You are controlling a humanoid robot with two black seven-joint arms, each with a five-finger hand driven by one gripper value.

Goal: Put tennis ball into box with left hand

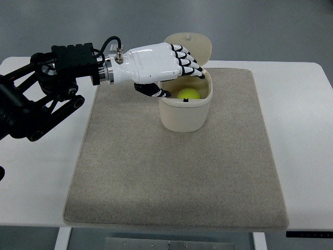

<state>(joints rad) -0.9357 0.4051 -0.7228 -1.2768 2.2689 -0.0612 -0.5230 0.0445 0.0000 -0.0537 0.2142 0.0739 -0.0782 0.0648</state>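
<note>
While the left hand [171, 70] is being held over the box [184, 112], the ball [188, 94] is being seen inside it, low against the near wall, yellow-green and partly hidden by the rim. Nothing is being gripped: the fingers [188, 62] are being held extended and slightly spread above the far rim, the thumb [153, 90] is being angled down at the box's left edge, and no contact with the ball is being shown. The lid [190, 47] is being kept open, tipped back behind the box. The box is being supported on a mat [177, 172] on the table [31, 172]. The right arm is not being shown.

Judged from this, the placing is done or nearly done; only the retreat is being left.

Handling notes, as judgement only:
- Ball is being taken as light, springy, felt-covered, so grip is good and slip is unlikely; not fragile.
- It is round, so it is being expected to roll or bounce if dropped from height.
- If a regrasp is being needed, hold should be taken across its widest part, thumb opposite fingers, from above.
- Box is looking light and is not being held down; a knock from the thumb on withdrawal could be shifting or tipping it.
</note>
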